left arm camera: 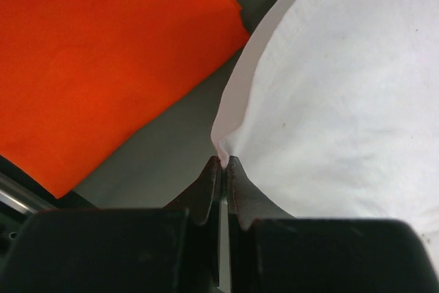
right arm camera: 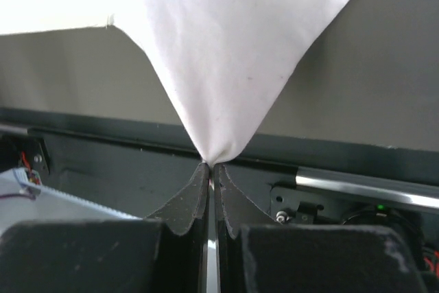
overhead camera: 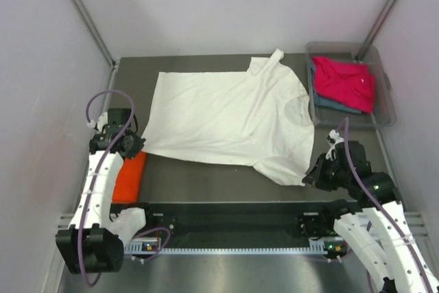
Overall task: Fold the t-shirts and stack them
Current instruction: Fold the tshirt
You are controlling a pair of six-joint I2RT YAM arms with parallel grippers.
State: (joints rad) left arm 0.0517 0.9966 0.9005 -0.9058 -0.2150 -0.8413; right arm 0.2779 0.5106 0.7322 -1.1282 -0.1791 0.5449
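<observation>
The orange t-shirt lies folded into a narrow block at the near left edge of the bench, just beside the near-left corner of the cream-white t-shirt. The white one is far larger and lies spread open across the middle of the bench. It is softly wrinkled, with its collar end toward the far right and one sleeve pointing at the far edge.

A black rail runs along the near edge between the arm bases. At the far right corner stands a clear bin. It holds a magenta-pink shirt bunched on top of a grey-blue shirt. The white shirt's collar end reaches close to the bin wall.

The left jaws are clenched on the white shirt's near-left corner, the cloth rising from their tips beside the orange fabric. The right jaws are pinched tight on the near-right corner, which hangs from them as a drawn-up point.
</observation>
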